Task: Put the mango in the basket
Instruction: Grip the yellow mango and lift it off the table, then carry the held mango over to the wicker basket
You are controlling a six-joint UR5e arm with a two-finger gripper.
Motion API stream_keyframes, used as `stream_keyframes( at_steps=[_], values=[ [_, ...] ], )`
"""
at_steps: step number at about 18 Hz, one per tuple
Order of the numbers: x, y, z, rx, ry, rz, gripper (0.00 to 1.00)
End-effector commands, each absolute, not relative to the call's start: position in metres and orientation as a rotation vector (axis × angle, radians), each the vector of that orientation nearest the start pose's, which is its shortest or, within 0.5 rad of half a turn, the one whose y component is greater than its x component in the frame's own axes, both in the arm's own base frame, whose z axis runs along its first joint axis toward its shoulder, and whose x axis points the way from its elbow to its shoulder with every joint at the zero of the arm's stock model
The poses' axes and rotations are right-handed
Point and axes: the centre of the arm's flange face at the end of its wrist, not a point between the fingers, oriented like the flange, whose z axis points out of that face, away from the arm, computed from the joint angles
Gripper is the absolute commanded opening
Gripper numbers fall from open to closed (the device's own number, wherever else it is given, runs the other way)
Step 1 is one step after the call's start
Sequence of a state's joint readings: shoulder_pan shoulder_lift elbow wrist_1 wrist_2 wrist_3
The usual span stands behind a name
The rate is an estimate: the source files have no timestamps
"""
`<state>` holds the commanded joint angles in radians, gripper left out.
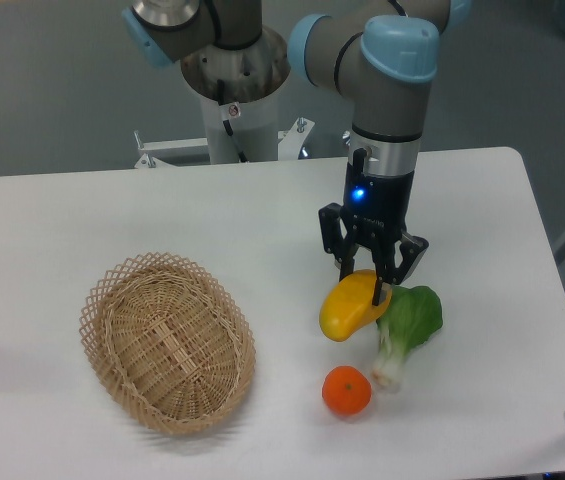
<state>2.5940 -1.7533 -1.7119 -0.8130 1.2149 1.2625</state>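
The yellow-orange mango is held tilted at the table's centre right, with its upper end between my gripper's fingers. My gripper points straight down and is shut on the mango's upper end; one dark finger crosses the front of the fruit. I cannot tell whether the mango's lower end touches the table. The oval wicker basket lies to the left, well apart from the gripper, with nothing in it.
A green bok choy lies on the table. A round orange sits near the bok choy. The arm's base stands at the table's far edge.
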Motion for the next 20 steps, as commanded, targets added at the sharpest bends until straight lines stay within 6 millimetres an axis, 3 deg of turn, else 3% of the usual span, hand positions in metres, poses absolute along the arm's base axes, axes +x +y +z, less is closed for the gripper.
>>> stream_keyframes(
  at_steps=[8,20],
  values=[
    [-0.394,0.450,0.418,-2.601,0.325,0.306,0.45],
    [-0.318,0.503,0.408,-2.679,0.331,0.288,0.45]
  ],
)
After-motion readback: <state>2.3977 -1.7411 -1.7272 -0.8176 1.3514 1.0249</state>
